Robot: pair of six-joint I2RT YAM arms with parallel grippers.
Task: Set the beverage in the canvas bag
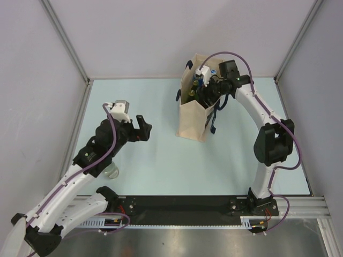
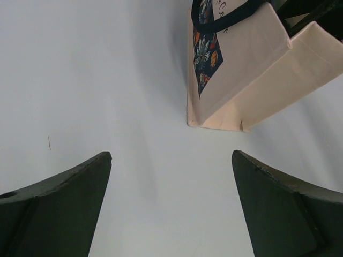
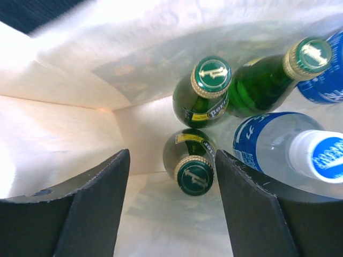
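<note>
At the left, the left gripper (image 1: pixel 143 127) is held above the pale table (image 1: pixel 161 160) with its jaws spread wide and nothing between them. Under that arm a clear, glassy object (image 1: pixel 111 171) is partly hidden, and what it is cannot be told.

Towards the middle, the canvas bag (image 1: pixel 193 120) is stood upright on the table, well apart from the left gripper. In the left wrist view a dark floral panel is seen on one of its beige sides, with navy handles at the top.

The right gripper (image 3: pixel 172 152) is lowered into the mouth of the bag. Its jaws are parted. The beverage (image 3: pixel 195 174), a green glass bottle with a green cap, is inside the bag between them, close to the right-hand finger and clear of the left-hand one, so it is not clamped.

Beside it in the bag, a second green bottle (image 3: pixel 210 85) and a third green bottle (image 3: pixel 278 75) are leaned together. Furthest right, a clear bottle (image 3: pixel 278 144) with a blue label and a white cap is seen.
</note>
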